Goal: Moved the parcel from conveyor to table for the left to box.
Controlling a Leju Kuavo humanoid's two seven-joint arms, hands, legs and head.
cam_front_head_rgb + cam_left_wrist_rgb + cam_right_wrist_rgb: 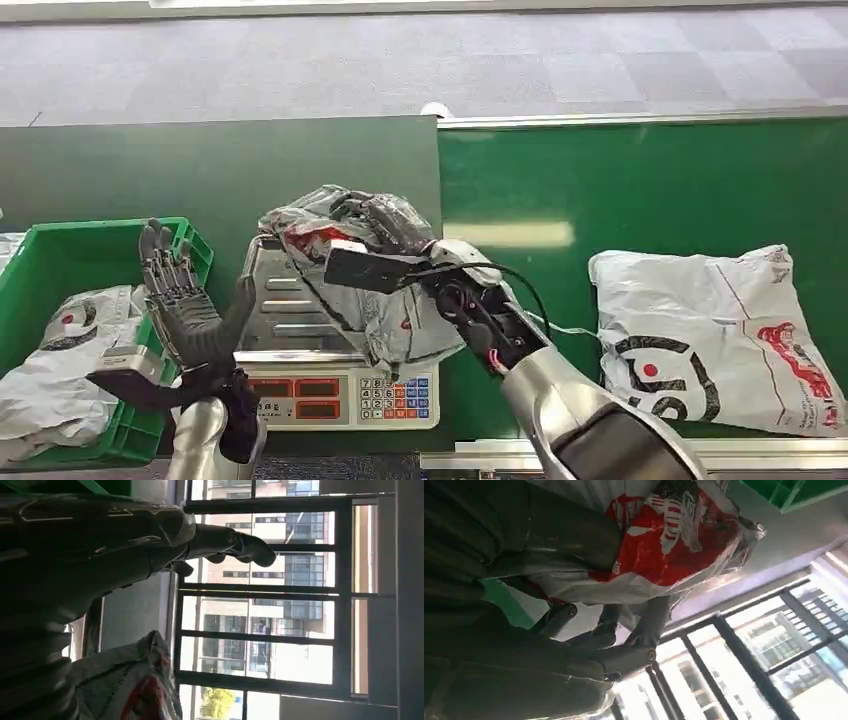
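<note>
A crumpled grey plastic parcel (345, 270) with red print hangs over the silver scale (290, 320), gripped by my right hand (400, 235). The right wrist view shows its red and white wrap (664, 535) pressed against the dark fingers (644, 625). My left hand (175, 290) is raised with fingers spread and holds nothing, between the scale and the green box (110, 250); the left wrist view shows its fingers (240, 547) against a window. A second parcel (710, 335) lies on the green conveyor (640, 200) at the right.
The green box at the left holds a grey parcel (60, 360). The scale has a keypad and red displays (345, 395) on its front. A metal rail (640, 120) runs along the conveyor's far edge, with grey carpet beyond.
</note>
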